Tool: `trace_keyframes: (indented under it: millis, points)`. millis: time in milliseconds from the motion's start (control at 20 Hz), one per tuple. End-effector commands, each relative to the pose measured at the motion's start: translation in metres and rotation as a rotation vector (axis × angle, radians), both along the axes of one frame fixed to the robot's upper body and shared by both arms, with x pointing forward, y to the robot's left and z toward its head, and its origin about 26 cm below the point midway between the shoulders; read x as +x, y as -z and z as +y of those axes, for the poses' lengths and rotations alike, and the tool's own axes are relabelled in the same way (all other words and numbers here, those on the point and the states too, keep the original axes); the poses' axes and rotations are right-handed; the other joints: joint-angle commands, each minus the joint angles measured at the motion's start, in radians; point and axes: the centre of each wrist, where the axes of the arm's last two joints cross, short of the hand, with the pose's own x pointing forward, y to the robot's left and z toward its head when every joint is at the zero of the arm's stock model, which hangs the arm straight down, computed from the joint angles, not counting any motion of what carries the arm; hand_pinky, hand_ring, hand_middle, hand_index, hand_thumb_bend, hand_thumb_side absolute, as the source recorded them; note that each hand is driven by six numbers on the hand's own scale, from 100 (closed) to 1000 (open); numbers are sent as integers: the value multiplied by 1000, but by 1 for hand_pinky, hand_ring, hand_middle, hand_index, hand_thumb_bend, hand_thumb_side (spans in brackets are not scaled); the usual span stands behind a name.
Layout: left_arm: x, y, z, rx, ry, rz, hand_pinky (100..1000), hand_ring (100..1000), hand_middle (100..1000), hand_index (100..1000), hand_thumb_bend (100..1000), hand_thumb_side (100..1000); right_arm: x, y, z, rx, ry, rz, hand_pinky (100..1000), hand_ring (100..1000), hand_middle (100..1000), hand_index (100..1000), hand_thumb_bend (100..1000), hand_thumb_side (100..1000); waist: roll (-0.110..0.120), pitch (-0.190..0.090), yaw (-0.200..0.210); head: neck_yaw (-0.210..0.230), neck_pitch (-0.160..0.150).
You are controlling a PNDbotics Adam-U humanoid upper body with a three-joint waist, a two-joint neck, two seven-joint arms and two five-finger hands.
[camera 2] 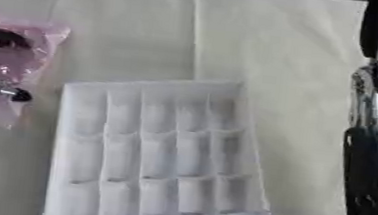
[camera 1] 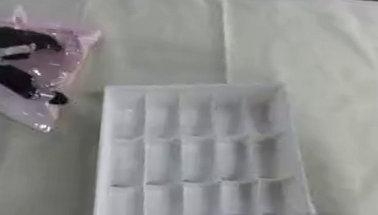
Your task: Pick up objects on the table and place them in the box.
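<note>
A pink see-through bag [camera 1: 56, 53] with something dark inside lies at the table's left edge. My left hand [camera 1: 12, 80] comes in from the left, its black fingers and thumb curled round the bag. The white box [camera 1: 190, 86], split into several small empty compartments, lies tilted in the middle and front. My right arm runs down the right edge, and its dark hand [camera 2: 375, 199] is raised high at the upper right, apart from the box; the frame edge cuts it off.
A cream cloth [camera 1: 149, 20] covers the table, with a fold line [camera 1: 224, 43] running from the far edge down to the box. Bare cloth lies between the bag and the box and behind the box.
</note>
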Motion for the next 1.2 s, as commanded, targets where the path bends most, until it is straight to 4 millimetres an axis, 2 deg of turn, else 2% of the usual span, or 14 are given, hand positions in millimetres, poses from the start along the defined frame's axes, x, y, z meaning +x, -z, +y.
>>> trace_keyframes:
  millis: [50, 100, 150, 200, 250, 300, 350, 400, 450, 500, 650, 700, 850, 1200]
  points:
    - [-2, 4, -2, -24, 24, -19, 1000, 1000, 1000, 1000, 615, 651, -2, -10, -4, -12, 4, -32, 364, 624, 808, 616, 100, 641, -2, -8, 1, 0, -3]
    - [-2, 4, -3, -32, 31, -32, 960, 995, 1000, 1000, 575, 610, -2, -10, -4, -11, 4, -32, 363, 624, 808, 616, 100, 641, -2, -7, 1, 0, -3]
    - [-3, 5, -4, -48, 40, -55, 889, 960, 984, 1000, 467, 490, -2, -10, -4, -11, 4, -32, 363, 623, 808, 615, 100, 641, -3, -7, 1, -1, -3]
    - [-4, 6, -4, -62, 45, -76, 919, 975, 995, 1000, 517, 549, -2, -10, -4, -11, 4, -32, 363, 623, 808, 615, 100, 641, -3, -6, 0, -1, -3]
    - [-5, 8, -4, -96, 50, -117, 705, 864, 922, 923, 289, 148, -2, -10, -4, -10, 5, -32, 363, 623, 808, 614, 100, 641, -3, -5, 0, -2, -3]
    - [-7, 11, -4, -129, 49, -162, 662, 840, 904, 901, 264, 100, -2, -10, -4, -9, 5, -31, 363, 623, 808, 614, 100, 641, -4, -5, 0, -2, -3]
    - [-8, 13, -4, -159, 49, -215, 511, 749, 822, 795, 100, 100, -2, -10, -5, -9, 5, -32, 363, 623, 808, 614, 100, 641, -5, -5, 1, -3, -3]
    - [-10, 15, -4, -183, 49, -263, 543, 769, 840, 820, 132, 100, -2, -10, -5, -8, 5, -32, 363, 623, 808, 614, 100, 641, -5, -4, 1, -3, -3]
    - [-10, 17, -4, -206, 54, -313, 376, 651, 752, 699, 100, 165, -2, -10, -4, -7, 4, -33, 363, 623, 808, 613, 100, 641, -6, -4, 1, -2, -3]
    - [-11, 20, -5, -224, 61, -355, 360, 640, 744, 690, 100, 171, -2, -10, -4, -7, 4, -33, 363, 623, 808, 613, 100, 642, -7, -5, 1, -2, -3]
    - [-13, 23, -8, -275, 105, -484, 139, 497, 574, 533, 100, 246, -2, -10, -4, -6, 2, -32, 362, 622, 807, 612, 100, 643, -8, -5, 2, -1, -3]
    - [-13, 25, -8, -289, 117, -520, 150, 503, 581, 543, 100, 244, -2, -10, -4, -6, 2, -31, 362, 622, 807, 612, 100, 643, -8, -5, 3, -1, -3]
    - [-14, 28, -8, -341, 137, -636, 100, 429, 508, 462, 100, 249, -3, -10, -4, -4, 0, -30, 361, 620, 803, 609, 100, 645, -9, -6, 5, -1, -3]
    - [-11, 33, -6, -358, 136, -710, 100, 425, 502, 456, 100, 247, -3, -9, -3, -7, -4, -23, 358, 617, 798, 604, 100, 646, -6, -10, 8, -1, -3]
